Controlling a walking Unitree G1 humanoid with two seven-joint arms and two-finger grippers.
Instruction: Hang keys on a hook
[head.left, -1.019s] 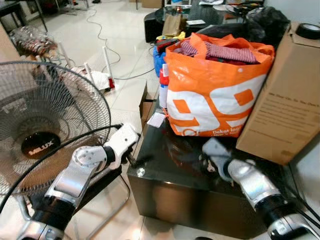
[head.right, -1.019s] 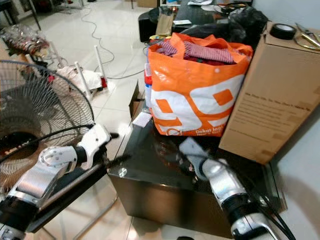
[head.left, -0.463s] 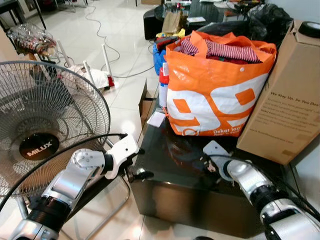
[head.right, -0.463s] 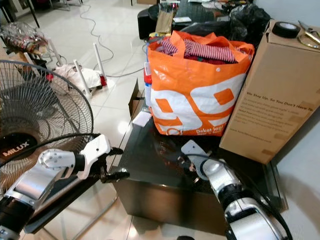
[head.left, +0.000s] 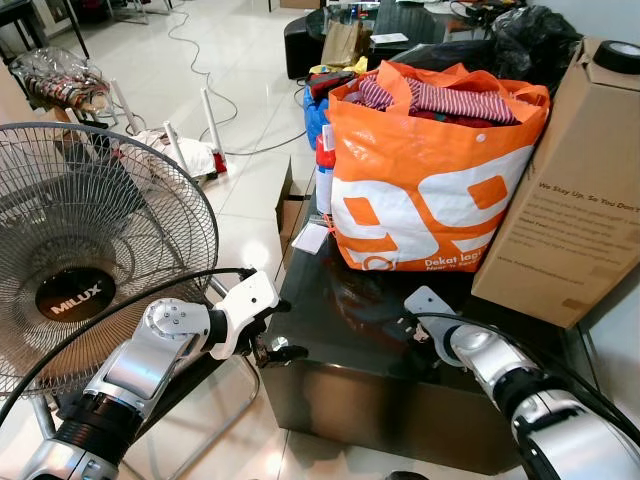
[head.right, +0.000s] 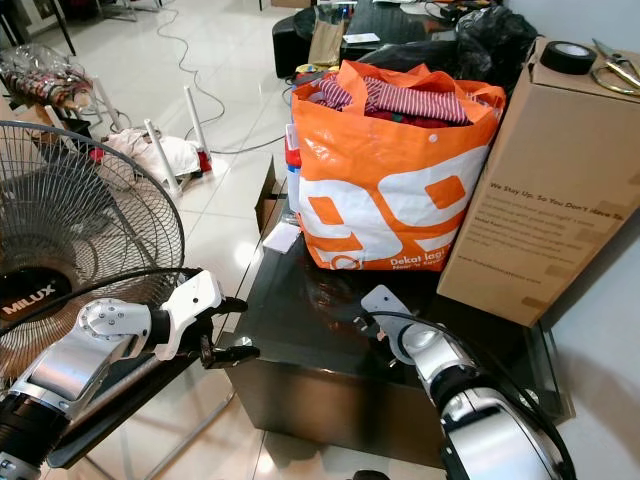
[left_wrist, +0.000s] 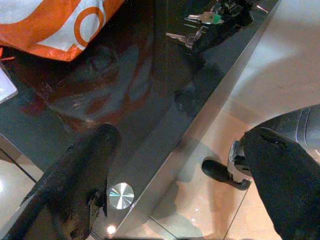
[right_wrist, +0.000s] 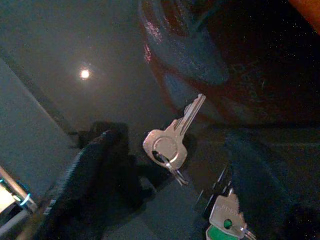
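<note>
A bunch of keys (right_wrist: 172, 139) lies on the black glass table (head.left: 330, 300), near its front edge; one key is plain silver and another has a green cap (right_wrist: 225, 220). My right gripper (head.left: 402, 328) hangs low over the table, open, with the keys between its two fingers (right_wrist: 95, 170) and not gripped. My left gripper (head.left: 272, 348) is open and empty, just off the table's front left corner. From the left wrist view the keys (left_wrist: 197, 27) lie further along the table top.
A full orange shopping bag (head.left: 430, 170) and a tall cardboard box (head.left: 565, 200) stand at the back of the table. A large standing fan (head.left: 85, 260) is close on my left. Cables and clutter (head.left: 190, 150) lie on the tiled floor beyond.
My left gripper has dropped from the table's edge to just above its corner. The right gripper has drawn back a little and settled lower over the keys.
</note>
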